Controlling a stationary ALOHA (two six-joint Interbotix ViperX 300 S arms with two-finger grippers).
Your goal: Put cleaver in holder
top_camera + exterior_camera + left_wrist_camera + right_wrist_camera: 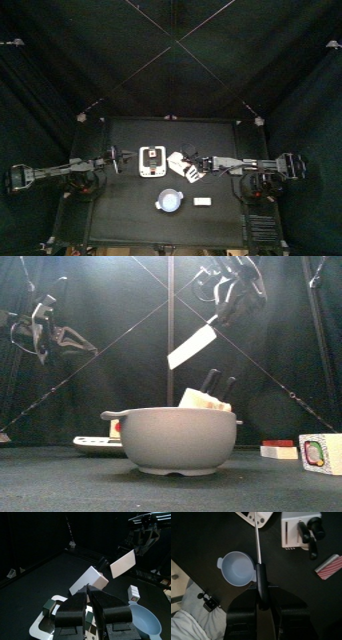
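On the black surface (127,215) the holder (151,160) stands near the centre, and the cleaver (194,348) hangs in the air just to its right and above it. The right gripper (261,594) has its fingers pinching the short handle. The blade slopes down and to the left, toward the block. The step in hand looks like lining up for insertion. To do it well, the right arm would likely need to tip the blade closer to upright, turn its flat side parallel to a free slot in the white top, and centre it there before lowering slowly. If it came down crooked, the broad blade could catch the rim or push the block over. The left gripper (90,607) hovers near the holder's left side with its fingers a little apart and nothing clearly between them. From there it could steady the block if needed. As for containers, the holder already carries dark handles (308,532) sticking up from its slots, so the cleaver must find a slot beside them. The round bowl (174,441), nearer the front, is empty.
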